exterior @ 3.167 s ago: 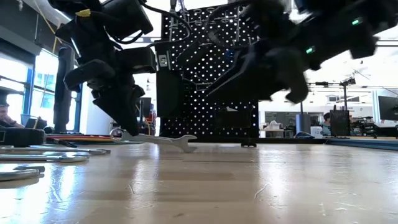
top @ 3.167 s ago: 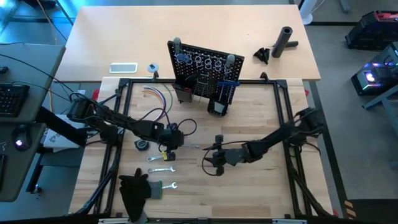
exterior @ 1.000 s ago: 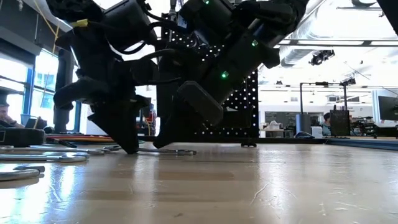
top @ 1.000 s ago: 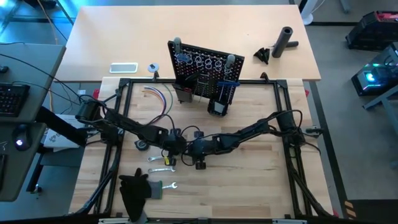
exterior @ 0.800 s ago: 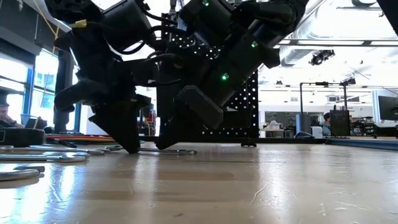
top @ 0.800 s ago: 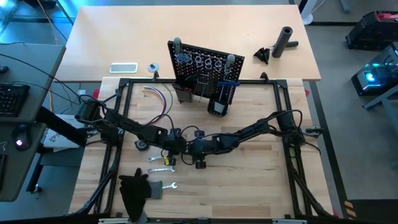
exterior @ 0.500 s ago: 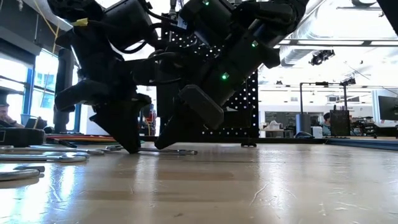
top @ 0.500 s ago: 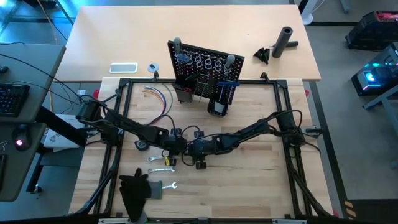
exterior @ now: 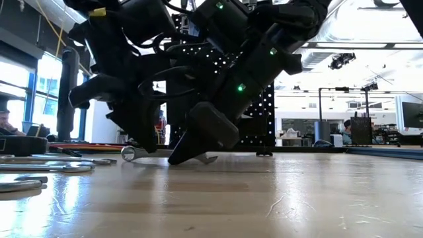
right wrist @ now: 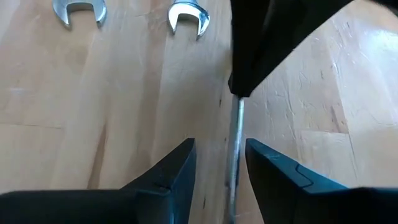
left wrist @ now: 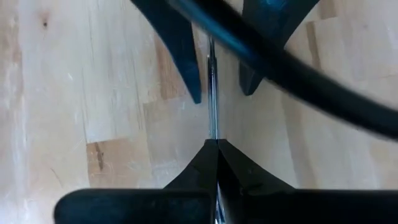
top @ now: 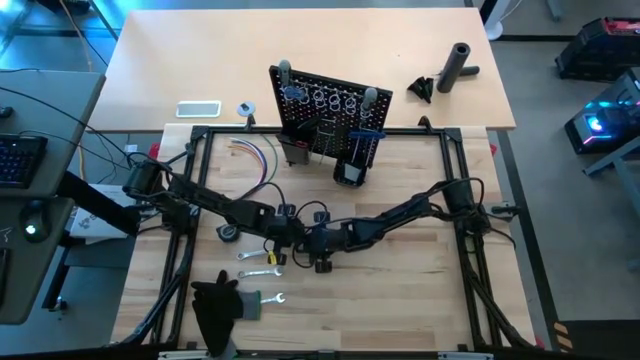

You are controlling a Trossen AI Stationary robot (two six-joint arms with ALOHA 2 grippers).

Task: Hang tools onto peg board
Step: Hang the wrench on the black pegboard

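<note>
A thin silver wrench (exterior: pixel 165 156) lies between my two grippers at the table's middle. Its ring end (exterior: pixel 126 153) is a little off the wood and its open end (exterior: pixel 209 158) is low. My left gripper (top: pixel 281 228) is shut on it. My right gripper (top: pixel 312 240) is open, and its fingers (right wrist: pixel 177 171) stand on either side of the wrench's shaft (right wrist: pixel 236 143). I cannot tell whether they touch it. The black peg board (top: pixel 325 108) stands upright at the far middle. My left gripper pinches the wrench's shaft (left wrist: pixel 212 127) between its two fingers, near the ring end. The fingers slant down from the table's left side and lie across the wrench. The wrench shows edge-on, tilted, with its ring end raised and its open end down by the table.
Three more wrenches (top: pixel 257 254) (top: pixel 262 271) (top: pixel 272 298) lie near the front left, by a small round tape measure (top: pixel 229 233) and a black cloth (top: pixel 215 305). Coloured wires (top: pixel 250 150) lie left of the board. A black cylinder (top: pixel 458 65) lies far right.
My left gripper has risen a little with the wrench. The wrench lay flat on the table, and its ring end is now lifted while its open end stays low. My right gripper has come down around the shaft.
</note>
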